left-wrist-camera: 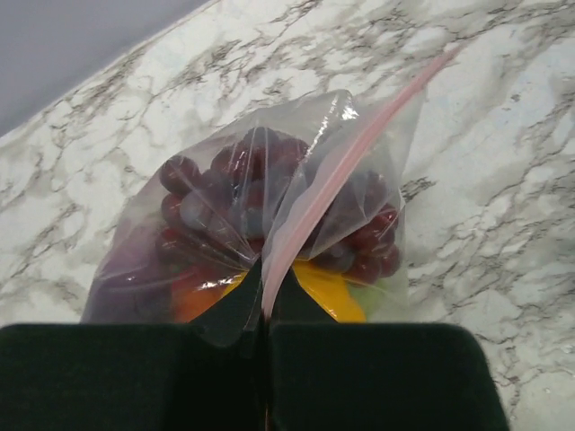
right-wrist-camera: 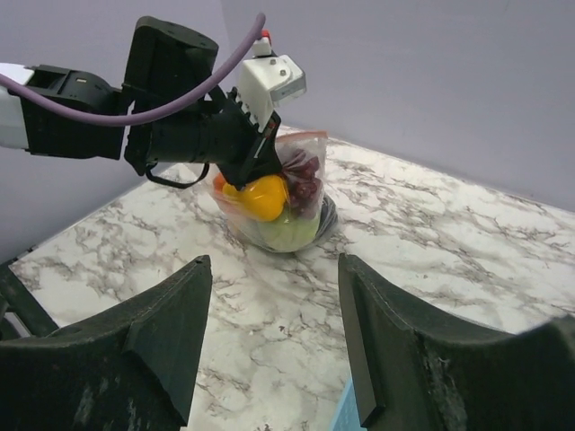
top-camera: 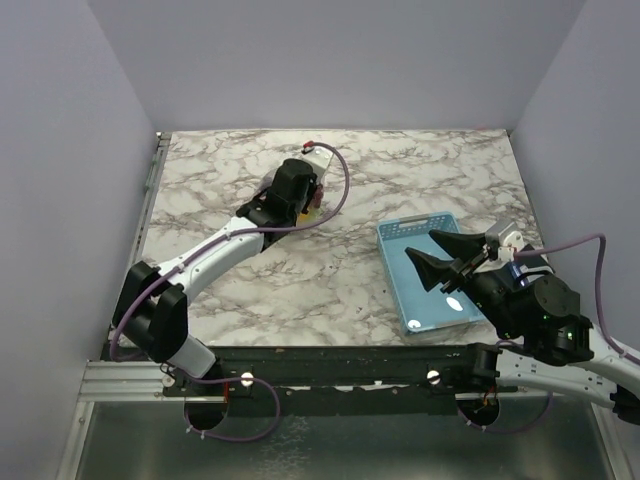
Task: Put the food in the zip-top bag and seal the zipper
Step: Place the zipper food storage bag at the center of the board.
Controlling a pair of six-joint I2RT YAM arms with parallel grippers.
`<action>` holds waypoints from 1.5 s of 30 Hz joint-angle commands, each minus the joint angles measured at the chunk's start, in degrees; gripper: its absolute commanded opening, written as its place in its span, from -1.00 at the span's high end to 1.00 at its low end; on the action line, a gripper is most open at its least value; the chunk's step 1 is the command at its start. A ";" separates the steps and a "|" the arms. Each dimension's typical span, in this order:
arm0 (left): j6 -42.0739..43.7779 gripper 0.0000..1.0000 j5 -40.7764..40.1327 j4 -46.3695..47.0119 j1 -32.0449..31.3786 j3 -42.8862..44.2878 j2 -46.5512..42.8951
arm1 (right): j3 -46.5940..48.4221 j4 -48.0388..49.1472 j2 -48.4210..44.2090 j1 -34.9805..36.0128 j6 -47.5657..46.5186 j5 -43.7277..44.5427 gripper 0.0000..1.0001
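Pink zipper (left-wrist-camera: 349,162), dark red grapes (left-wrist-camera: 241,178), perhaps green piece (right-wrist-camera: 287,236).

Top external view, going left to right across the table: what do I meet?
In order: left arm's base → left hand, shut on the zip-top bag → light-blue basket. The open right hand hangs over the basket, so it has no clear place in the order.
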 commanded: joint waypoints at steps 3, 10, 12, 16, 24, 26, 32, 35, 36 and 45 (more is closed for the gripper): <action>-6.36 1.00 1.10 2.12 -6.63 -4.93 0.22 | -0.87 -2.89 -0.15 -0.05 1.43 2.71 -0.32; -11.58 1.00 -1.76 2.02 -14.12 -8.28 0.07 | -2.23 -2.73 -0.16 -0.10 4.49 7.24 -0.48; -13.12 1.00 -1.92 2.14 -15.57 -9.41 -0.55 | -2.27 -3.12 -0.23 -0.10 5.27 8.01 -0.51; -15.58 1.00 -2.74 2.16 -18.33 -11.00 -1.87 | -2.39 -3.99 -0.08 -0.05 6.39 8.58 -0.54; -18.79 0.55 -2.67 1.73 -22.08 -15.26 -4.70 | -2.88 -6.35 -0.25 -0.10 9.93 13.34 -0.67; -19.74 0.35 -1.75 1.71 -22.91 -16.32 -5.81 | -2.93 -7.39 -0.25 -0.09 10.99 13.46 -0.68; -22.21 -0.60 3.45 0.86 -25.55 -17.79 -9.59 | -3.74 -9.59 -0.18 -0.10 13.99 14.80 -0.71; -23.44 -0.98 4.47 0.02 -26.77 -18.24 -11.75 | -4.28 -10.27 -0.98 -0.10 15.78 15.76 -0.73; -24.03 -0.98 4.61 -0.22 -27.13 -18.48 -12.53 | -4.61 -10.26 -1.34 -0.08 16.31 16.01 -0.73; -26.80 -0.98 5.41 -4.78 -27.51 -17.75 -19.17 | -6.17 -11.78 -1.32 -0.10 21.00 19.57 -0.97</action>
